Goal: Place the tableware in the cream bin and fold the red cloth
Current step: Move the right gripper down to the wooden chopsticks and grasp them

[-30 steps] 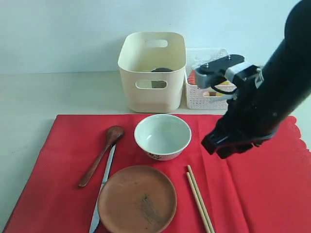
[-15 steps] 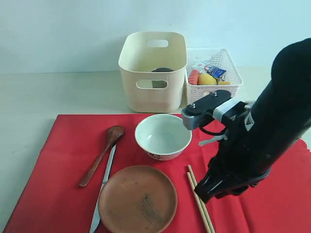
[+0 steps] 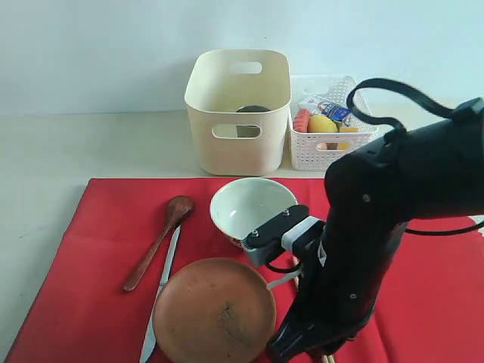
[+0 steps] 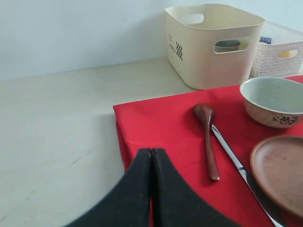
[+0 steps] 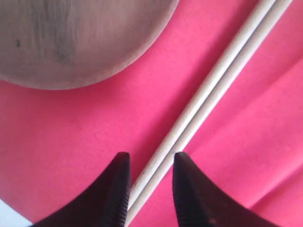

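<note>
Pale tabletop (image 3: 76,151), plain light wall behind. You're barely started imo: only a dark rounded thing (image 3: 251,110), probably the steel cup, sits inside the tall cream plastic bin (image 3: 238,155). The big red cloth (image 3: 91,249) lies flat and unfolded with 5 items on it: white ceramic bowl (image 3: 246,208), round brown plate (image 3: 213,310), dark wooden spoon (image 3: 157,243), silver knife (image 3: 162,291) and pale wooden chopsticks (image 5: 213,90). Your right gripper (image 5: 151,158) hangs low, jaws apart astride the chopsticks, not clamped. Your left gripper (image 4: 151,153) is pinched closed and empty, by an edge of the cloth. Folding comes last.
</note>
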Robot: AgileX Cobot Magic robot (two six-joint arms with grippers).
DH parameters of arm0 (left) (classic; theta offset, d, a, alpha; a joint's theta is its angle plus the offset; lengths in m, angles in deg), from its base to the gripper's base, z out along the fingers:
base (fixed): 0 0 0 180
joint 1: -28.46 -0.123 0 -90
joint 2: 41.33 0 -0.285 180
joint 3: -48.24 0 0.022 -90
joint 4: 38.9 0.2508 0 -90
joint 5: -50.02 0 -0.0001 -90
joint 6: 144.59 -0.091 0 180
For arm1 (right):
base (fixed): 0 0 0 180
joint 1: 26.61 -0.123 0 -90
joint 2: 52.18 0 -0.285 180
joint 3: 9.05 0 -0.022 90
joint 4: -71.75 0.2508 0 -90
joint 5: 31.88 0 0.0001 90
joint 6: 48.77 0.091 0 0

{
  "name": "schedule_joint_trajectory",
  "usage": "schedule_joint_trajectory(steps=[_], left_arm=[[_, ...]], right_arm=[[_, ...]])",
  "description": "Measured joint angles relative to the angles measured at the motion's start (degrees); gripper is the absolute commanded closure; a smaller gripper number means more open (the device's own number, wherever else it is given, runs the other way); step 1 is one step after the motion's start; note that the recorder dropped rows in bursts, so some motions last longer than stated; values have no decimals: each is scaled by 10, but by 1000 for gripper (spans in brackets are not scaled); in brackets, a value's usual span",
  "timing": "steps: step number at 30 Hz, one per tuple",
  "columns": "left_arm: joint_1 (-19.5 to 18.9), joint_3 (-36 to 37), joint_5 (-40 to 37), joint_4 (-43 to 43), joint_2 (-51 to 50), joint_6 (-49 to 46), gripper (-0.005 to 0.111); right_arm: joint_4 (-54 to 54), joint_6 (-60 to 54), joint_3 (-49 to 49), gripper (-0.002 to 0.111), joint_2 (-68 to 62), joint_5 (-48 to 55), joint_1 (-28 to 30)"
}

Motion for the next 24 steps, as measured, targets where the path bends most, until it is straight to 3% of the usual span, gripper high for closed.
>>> schedule_joint_trajectory(steps=[24], left_arm=[[0, 0, 0, 0, 0, 0, 107]], right_arm=[[-69, 81, 0, 77, -43, -25, -2]])
